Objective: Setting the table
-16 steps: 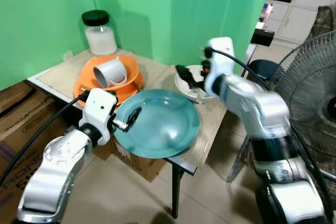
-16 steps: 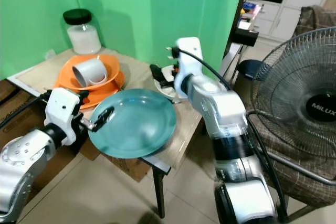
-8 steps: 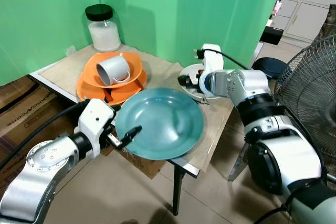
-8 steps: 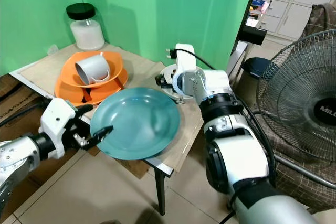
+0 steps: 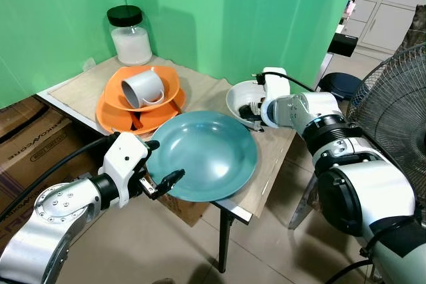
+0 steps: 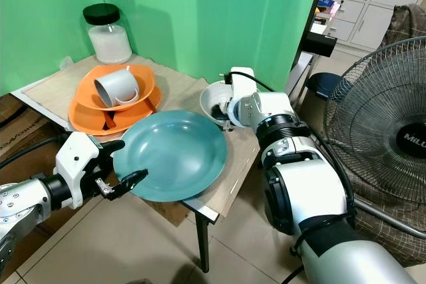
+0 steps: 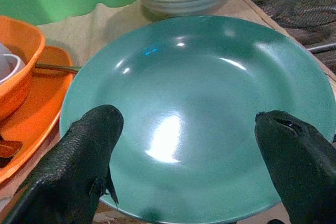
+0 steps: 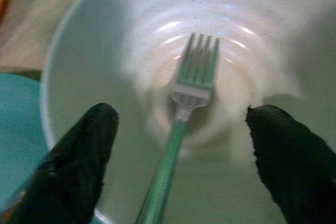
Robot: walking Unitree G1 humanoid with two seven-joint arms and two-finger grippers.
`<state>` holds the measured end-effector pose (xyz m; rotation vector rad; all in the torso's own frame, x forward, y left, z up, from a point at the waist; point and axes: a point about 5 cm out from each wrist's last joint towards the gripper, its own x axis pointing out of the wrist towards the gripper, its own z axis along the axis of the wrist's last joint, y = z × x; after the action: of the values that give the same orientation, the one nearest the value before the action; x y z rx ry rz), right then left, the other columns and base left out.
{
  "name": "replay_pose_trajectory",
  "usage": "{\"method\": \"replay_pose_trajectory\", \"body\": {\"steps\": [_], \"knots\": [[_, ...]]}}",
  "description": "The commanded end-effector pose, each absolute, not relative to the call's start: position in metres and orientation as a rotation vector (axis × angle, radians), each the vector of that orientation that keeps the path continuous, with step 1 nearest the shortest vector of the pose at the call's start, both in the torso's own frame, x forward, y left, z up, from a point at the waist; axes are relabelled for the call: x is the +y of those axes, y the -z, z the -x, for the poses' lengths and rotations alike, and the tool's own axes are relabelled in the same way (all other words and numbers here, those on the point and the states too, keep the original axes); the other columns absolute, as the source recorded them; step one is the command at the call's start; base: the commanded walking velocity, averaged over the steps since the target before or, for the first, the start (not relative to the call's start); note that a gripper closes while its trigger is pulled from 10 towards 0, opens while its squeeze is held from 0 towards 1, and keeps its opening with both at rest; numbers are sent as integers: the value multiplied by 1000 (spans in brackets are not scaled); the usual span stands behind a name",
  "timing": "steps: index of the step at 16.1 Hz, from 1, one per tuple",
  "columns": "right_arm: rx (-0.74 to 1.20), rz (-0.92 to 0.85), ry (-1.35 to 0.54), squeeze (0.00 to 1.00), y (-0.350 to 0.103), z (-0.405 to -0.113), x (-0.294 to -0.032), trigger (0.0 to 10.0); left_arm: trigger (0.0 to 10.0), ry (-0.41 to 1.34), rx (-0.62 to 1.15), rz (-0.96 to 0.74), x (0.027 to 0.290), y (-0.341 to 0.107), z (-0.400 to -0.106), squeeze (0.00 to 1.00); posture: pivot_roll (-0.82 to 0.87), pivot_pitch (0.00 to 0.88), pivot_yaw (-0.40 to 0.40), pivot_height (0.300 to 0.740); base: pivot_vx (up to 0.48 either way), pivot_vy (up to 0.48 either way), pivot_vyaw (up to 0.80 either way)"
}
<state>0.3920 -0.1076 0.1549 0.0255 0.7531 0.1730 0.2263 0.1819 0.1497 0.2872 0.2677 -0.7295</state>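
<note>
Since a moment ago the left claw [image 5: 165, 181] has barely moved at the teal plate's near rim, and the right claw [image 8: 181, 145] has swung down from above the white bowl [image 5: 243, 100] to reach into it. That plate lies flat on the desk [image 5: 200, 94], its near edge hanging out past the desk's front edge, with the left claw's two black fingers [image 7: 79, 156] spread wide on either side of the rim and gripping nothing. Just beyond it, the white bowl sits close to the desk's right edge with a green-handled fork [image 8: 184, 114] lying inside, tines toward the far wall; the right claw is wide open around the fork and empty. Farther back on the left are the stacked orange dishes [image 5: 136, 108] with a white mug [image 5: 142, 88] tipped on its side in them, and behind those a jar with a black lid [image 5: 130, 33]. My worry is the bowl: if the fingers close off-centre or push on the wall, it could slide toward the edge or tip, and the fork could skid out of a poor pinch. The overhanging plate could also be knocked to the floor if the left arm bumps it.
</note>
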Motion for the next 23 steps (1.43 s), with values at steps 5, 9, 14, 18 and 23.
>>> {"method": "replay_pose_trajectory", "body": {"steps": [5,9,14,18,23], "knots": [[714,55,-148,0,-161,-397,-112,1647,10000,761,265,-300,179,-153,-225,0,66,0,-16,740,0,0,0],[724,87,-157,0,-157,-396,-113,0,10000,772,266,-302,178,-153,-225,0,67,0,-14,740,0,0,0],[729,87,-163,0,-156,-396,-114,0,10000,775,263,-305,178,-154,-226,0,71,0,-15,740,0,0,0],[729,92,-173,0,-156,-396,-113,0,10000,773,259,-312,179,-155,-227,0,71,0,-12,740,0,0,0],[726,98,-184,0,-156,-396,-111,0,10000,770,256,-317,180,-156,-228,0,76,0,-9,740,0,0,0]]}}
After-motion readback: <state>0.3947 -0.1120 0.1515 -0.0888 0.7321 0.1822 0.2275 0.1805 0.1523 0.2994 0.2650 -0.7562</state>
